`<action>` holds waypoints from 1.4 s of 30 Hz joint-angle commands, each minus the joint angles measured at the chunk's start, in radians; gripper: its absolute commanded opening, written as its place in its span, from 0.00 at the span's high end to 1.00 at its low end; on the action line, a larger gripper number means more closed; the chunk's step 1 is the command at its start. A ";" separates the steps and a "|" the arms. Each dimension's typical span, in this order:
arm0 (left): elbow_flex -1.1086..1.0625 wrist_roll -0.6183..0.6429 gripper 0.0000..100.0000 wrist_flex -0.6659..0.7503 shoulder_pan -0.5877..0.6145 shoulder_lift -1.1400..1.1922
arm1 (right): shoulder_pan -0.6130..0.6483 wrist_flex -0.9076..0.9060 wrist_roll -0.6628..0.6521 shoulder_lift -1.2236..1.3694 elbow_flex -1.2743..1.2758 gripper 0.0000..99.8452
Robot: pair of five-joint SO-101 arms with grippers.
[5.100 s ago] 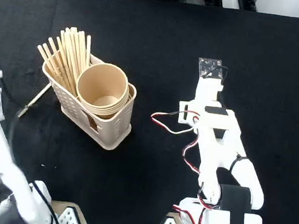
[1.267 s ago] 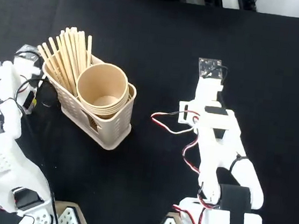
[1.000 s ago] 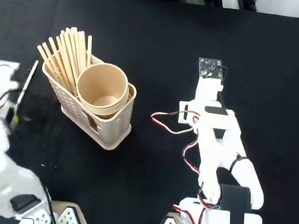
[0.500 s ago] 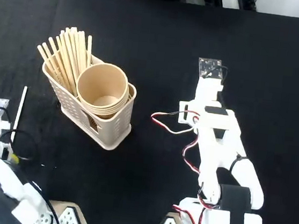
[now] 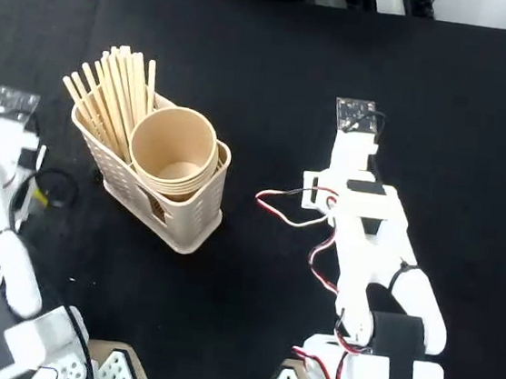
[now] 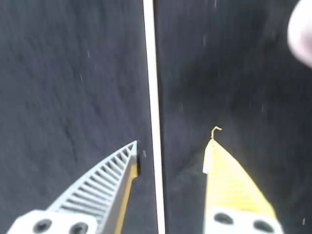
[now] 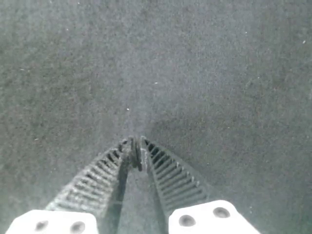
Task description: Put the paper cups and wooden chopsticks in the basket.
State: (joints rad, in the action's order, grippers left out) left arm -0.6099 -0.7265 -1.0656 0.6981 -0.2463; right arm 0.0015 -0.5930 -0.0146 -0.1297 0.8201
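Wooden chopstick (image 6: 152, 97) near the worktop's (image 5: 277, 55) left edge, straddled by the spread left tool (image 6: 173, 143) ready for pinching; right tool (image 7: 135, 146) pressed together, empty.

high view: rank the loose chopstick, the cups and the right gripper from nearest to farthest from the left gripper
From the left gripper:
1. The loose chopstick, just beside it at the table's left.
2. The cups, stacked in the basket, left of middle.
3. The right gripper, right of middle, well past the basket.
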 commanded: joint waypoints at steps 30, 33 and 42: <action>0.636 0.071 0.94 -0.060 -0.122 0.638 | 0.012 0.014 0.000 -0.024 -0.004 0.99; 0.627 0.071 0.94 -0.060 -0.124 0.647 | 0.012 0.012 0.000 -0.024 -0.004 0.99; 0.734 0.072 0.85 -0.068 -0.107 0.856 | 0.012 0.011 0.000 -0.024 -0.004 0.99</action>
State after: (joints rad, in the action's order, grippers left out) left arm 0.0667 -0.6682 -1.1254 0.5831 0.5286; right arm 0.0015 -0.5930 -0.0146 -0.1297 0.8201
